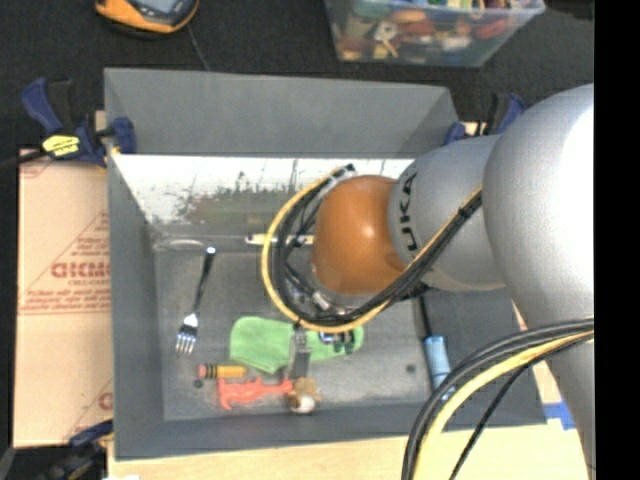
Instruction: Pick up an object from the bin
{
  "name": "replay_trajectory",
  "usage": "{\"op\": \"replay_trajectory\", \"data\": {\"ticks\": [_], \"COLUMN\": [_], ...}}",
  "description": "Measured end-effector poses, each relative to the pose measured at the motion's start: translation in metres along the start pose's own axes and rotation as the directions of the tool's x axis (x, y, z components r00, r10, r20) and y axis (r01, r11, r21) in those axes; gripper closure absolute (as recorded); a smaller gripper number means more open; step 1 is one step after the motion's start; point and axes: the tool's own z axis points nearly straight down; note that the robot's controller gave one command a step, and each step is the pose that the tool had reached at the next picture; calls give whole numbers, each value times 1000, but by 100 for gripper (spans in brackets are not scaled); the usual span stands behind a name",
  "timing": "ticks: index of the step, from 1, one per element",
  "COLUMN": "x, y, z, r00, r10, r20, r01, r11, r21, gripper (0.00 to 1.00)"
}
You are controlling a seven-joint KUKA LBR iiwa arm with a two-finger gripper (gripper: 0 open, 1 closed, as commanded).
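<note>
One crumpled bright-green cloth (258, 340) — near the bin's (138, 298) front — lies under the gripper (300, 360); its grip cannot be told.

Matt, scuffed grey metal bin (135, 298); shiny metal fork (196, 298); green thing (262, 343) looks like soft cloth.

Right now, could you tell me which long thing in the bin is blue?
The tube at the bin's right side; the fork is black-handled, the marker orange.
</note>
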Motion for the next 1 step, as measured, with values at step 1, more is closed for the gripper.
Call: {"op": "replay_trajectory", "data": {"ticks": [1], "x": [5], "y": [2], "z": [-1], "r00": [999], "r10": [-50], "r20": [-8], "r01": [50], "r11": [999], "r21": [4], "gripper": [0]}}
